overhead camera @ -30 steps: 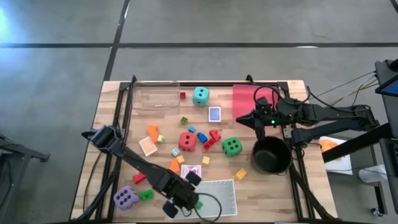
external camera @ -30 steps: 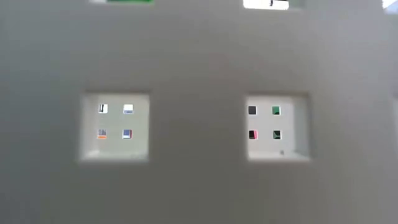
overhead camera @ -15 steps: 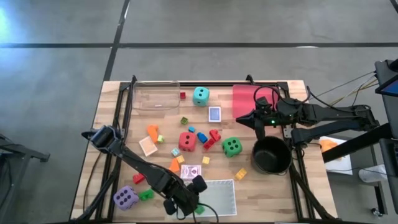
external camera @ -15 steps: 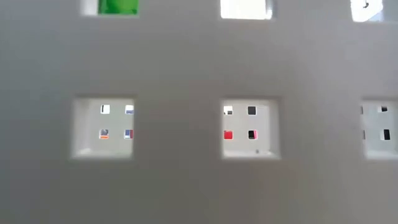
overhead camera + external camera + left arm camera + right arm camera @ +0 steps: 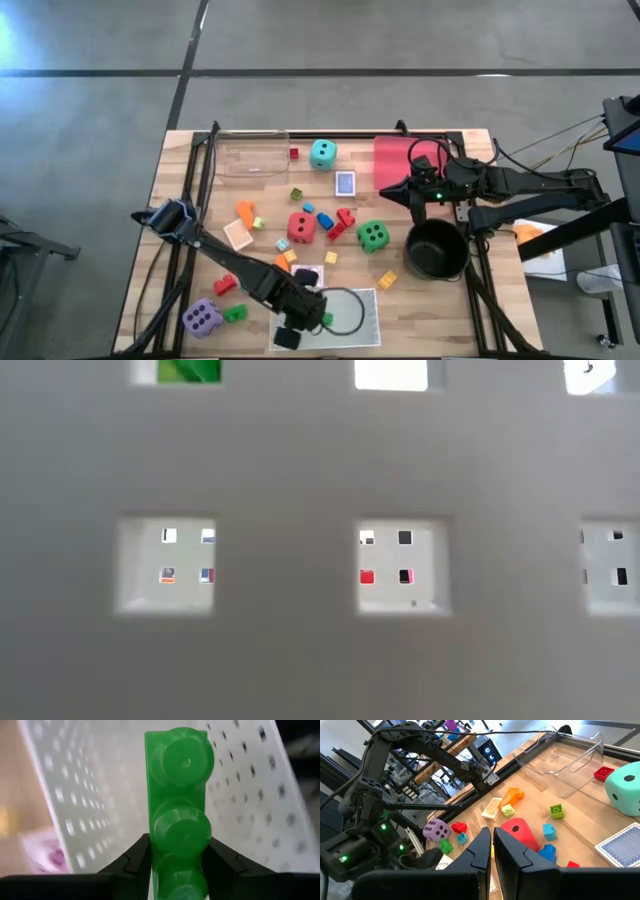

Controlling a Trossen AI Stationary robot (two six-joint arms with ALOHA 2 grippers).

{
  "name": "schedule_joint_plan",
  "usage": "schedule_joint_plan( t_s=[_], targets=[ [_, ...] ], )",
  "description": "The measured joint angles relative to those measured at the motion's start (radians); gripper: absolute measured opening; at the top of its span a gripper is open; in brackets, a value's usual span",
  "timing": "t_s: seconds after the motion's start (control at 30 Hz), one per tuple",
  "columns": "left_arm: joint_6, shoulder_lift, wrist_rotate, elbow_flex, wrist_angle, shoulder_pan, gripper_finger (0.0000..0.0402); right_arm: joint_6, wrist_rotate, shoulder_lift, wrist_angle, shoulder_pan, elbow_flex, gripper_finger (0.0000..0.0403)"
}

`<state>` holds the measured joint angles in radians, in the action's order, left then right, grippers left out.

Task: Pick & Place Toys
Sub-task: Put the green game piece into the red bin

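The left gripper (image 5: 175,865) hangs over the white perforated tray (image 5: 362,300) at the near edge of the table (image 5: 180,170), its jaws clamped on a green studded block (image 5: 180,805) that stands up between the fingers. From above, the block itself is partly hidden under the wrist. The right gripper (image 5: 492,847) waits with its jaws pressed together over the pink tray (image 5: 395,160), just behind the black pot (image 5: 437,250) near the table's right edge. Most toys crowd the middle of the table: the red die (image 5: 300,226), the green die (image 5: 373,236), blue and red blocks between them, and an orange block (image 5: 245,211) farther left. The teal die (image 5: 322,153) sits near the far edge beside the clear tray (image 5: 250,158), with a blue-backed card (image 5: 345,183) just in front of it. The purple die (image 5: 202,318) lies in the near left corner, a small green block (image 5: 235,314) just beside it. The widest bare wood lies along the left side and the near right corner. The low view is blocked by a white perforated wall (image 5: 300,640); only specks of colour show through its holes. A card beside the white tray is partly covered by the left arm.
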<state>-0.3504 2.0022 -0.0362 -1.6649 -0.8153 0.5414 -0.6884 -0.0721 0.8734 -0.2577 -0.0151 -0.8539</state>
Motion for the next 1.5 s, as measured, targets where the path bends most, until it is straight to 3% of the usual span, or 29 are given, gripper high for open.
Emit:
schedule_joint_plan(
  t_s=[0.13,0.27,0.73,0.9,1.1,1.3,1.5],
  targets=[
    [-0.209,0.0,-0.05,-0.003,0.0,-0.006,0.0132,0.0,0.0,0.0,0.0,0.0,0.0,0.0017],
    [-0.275,0.0,-0.045,0.0,0.002,0.009,0.0132,0.0,0.0,0.0,0.0,0.0,0.0,0.0017],
    [-0.308,-0.008,0.033,-0.018,-0.021,0.053,0.0132,0.0,0.0,0.0,0.0,0.0,0.0,0.0017],
    [-0.259,-0.043,0.044,-0.078,-0.139,0.051,0.0132,0.0,0.0,0.0,0.0,0.0,0.0,0.0017],
    [-0.231,-0.178,0.185,-0.163,-0.29,0.029,0.0132,0.0,0.0,0.0,0.0,0.0,0.0,0.0017],
    [-0.391,-0.371,0.296,-0.128,-0.364,-0.088,0.0132,0.0,0.0,0.0,0.0,0.0,0.0,0.0017],
    [-0.402,-0.546,0.309,-0.009,-0.382,-0.319,0.0132,0.0,0.0,0.0,0.0,0.0,0.0,0.0017]
  ],
)
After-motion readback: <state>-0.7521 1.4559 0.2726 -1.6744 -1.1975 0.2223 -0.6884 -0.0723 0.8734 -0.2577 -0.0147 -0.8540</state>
